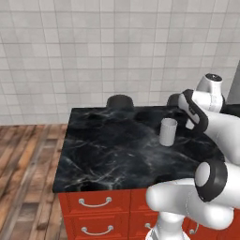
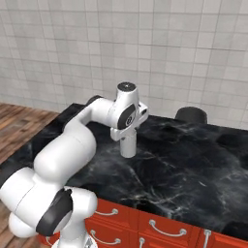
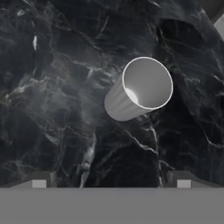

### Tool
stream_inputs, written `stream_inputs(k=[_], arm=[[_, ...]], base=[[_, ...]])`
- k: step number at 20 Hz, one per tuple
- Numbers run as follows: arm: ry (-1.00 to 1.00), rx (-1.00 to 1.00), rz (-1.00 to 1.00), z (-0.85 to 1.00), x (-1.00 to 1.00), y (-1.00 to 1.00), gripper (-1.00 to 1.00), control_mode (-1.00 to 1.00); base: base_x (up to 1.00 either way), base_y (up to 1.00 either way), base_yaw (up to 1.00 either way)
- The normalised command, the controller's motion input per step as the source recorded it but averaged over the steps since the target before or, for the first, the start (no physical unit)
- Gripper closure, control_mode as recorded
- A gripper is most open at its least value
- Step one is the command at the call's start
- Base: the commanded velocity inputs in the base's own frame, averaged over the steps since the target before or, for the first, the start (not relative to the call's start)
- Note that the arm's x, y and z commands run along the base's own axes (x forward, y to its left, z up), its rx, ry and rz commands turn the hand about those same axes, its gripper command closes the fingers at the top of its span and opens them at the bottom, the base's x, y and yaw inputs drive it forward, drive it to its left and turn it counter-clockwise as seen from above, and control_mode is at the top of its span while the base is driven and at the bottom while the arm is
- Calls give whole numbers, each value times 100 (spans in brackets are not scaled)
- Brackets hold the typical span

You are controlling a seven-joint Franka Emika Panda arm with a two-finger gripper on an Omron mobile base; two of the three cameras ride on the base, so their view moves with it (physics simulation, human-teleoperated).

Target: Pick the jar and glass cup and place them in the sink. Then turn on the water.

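Observation:
The glass cup [image 1: 168,131] stands upright on the black marble counter [image 1: 108,150], a pale grey cylinder with its mouth open. The hand view looks down into the glass cup [image 3: 140,89], which lies ahead of the fingertips and a little to their right. My gripper [image 3: 111,180] hovers above the counter, open, its two tips wide apart with nothing between them. From the right base view, the arm's wrist hangs directly over the glass cup [image 2: 128,145]. The jar, the sink and its tap are out of view.
A dark rounded object [image 1: 120,101] sits at the back of the counter against the tiled wall, and it appears too as the dark rounded object [image 2: 190,115]. Red drawers [image 1: 93,206] front the counter. Wooden floor [image 1: 23,159] lies past the counter's left edge.

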Motion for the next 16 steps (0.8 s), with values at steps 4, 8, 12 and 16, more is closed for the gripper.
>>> stream_inputs(k=[4,8,12,16], arm=[[16,0,-2,-21,68,27,-100,-100],[12,0,-11,-1,79,31,-100,-100],[11,0,-9,-8,65,15,-100,-100],[9,0,-5,-22,49,3,-100,-100]], base=[[0,0,0],[0,0,0],[0,0,0],[0,0,0]])
